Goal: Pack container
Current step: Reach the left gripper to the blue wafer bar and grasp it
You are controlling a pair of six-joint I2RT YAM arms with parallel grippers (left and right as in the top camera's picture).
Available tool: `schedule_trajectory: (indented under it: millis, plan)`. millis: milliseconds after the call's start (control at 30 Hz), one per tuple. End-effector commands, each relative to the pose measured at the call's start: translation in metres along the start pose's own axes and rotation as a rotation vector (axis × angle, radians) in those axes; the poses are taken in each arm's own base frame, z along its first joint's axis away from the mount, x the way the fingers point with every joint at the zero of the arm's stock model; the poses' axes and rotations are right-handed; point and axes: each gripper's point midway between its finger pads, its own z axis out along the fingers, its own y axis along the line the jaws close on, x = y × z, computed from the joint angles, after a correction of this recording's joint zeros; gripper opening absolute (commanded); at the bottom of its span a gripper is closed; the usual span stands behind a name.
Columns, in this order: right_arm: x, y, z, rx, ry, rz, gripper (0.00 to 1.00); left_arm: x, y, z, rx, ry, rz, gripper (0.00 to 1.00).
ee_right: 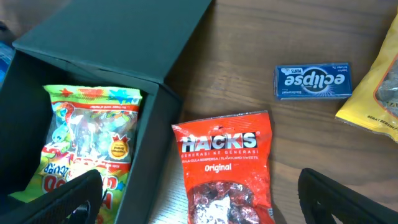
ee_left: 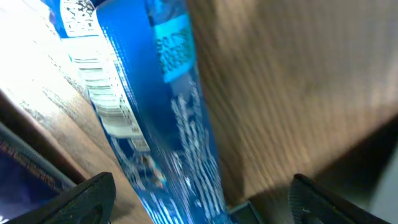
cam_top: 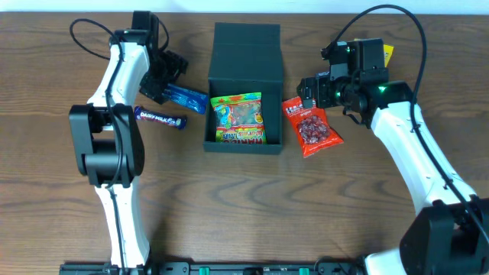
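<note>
Container (cam_top: 246,46) sits mid-bench toward the far edge, flap lid thrown back. One colourful gummy packet (cam_top: 238,118) lies inside; judged early in the packing. Left to pack: blue packet (cam_top: 186,98) and Dairy Milk bar (cam_top: 160,118) on the left-edge side, red Hacks packet (cam_top: 313,130) just beside the right wall, Eclipse box (ee_right: 313,81) and yellow packet (ee_right: 373,93) toward the far right corner. Left gripper (ee_left: 202,199) is spread wide, straddling the blue packet, not clamped. Right gripper (ee_right: 199,199) is spread wide above the Hacks packet, holding nothing. Lid not yet closed.

- Left arm (cam_top: 114,76): white links, black joints, thin black cable (cam_top: 71,32) looping off.
- Right arm (cam_top: 412,145): same colours, arching black cable (cam_top: 422,46), green wrist light (cam_top: 380,89).
- Left gripper (ee_left: 202,199), right gripper (ee_right: 199,199): matte black fingers.
</note>
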Motion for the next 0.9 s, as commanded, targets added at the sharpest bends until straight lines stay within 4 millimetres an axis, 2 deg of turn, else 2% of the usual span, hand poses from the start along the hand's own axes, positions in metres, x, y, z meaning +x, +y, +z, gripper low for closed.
schedule_trajectory:
  millis: [0, 167, 367, 500, 700, 767, 867]
  plan:
    - [-0.003, 0.001, -0.003, -0.007, -0.009, -0.005, 0.99, -0.002, -0.001, 0.008, -0.010, 0.002, 0.001, 0.90]
    - [-0.003, 0.001, -0.003, -0.007, -0.009, -0.005, 0.99, -0.004, 0.001, 0.015, -0.019, -0.001, -0.002, 0.89]
    - [-0.003, 0.001, -0.003, -0.006, -0.009, -0.004, 0.99, -0.004, 0.006, 0.025, -0.037, 0.012, -0.016, 0.77]
    - [-0.004, 0.000, -0.003, -0.002, -0.009, -0.005, 0.99, -0.004, 0.012, 0.032, -0.058, 0.026, -0.024, 0.74]
    - [-0.004, -0.002, -0.003, 0.010, -0.010, -0.013, 0.99, -0.001, 0.020, 0.040, -0.087, 0.051, -0.029, 0.57]
    - [-0.004, -0.011, -0.003, 0.054, -0.012, -0.012, 0.99, 0.001, 0.022, 0.039, -0.096, 0.056, -0.027, 0.55]
    - [-0.005, -0.033, -0.006, 0.142, -0.016, 0.008, 0.99, 0.002, 0.024, 0.031, -0.119, 0.063, 0.022, 0.42]
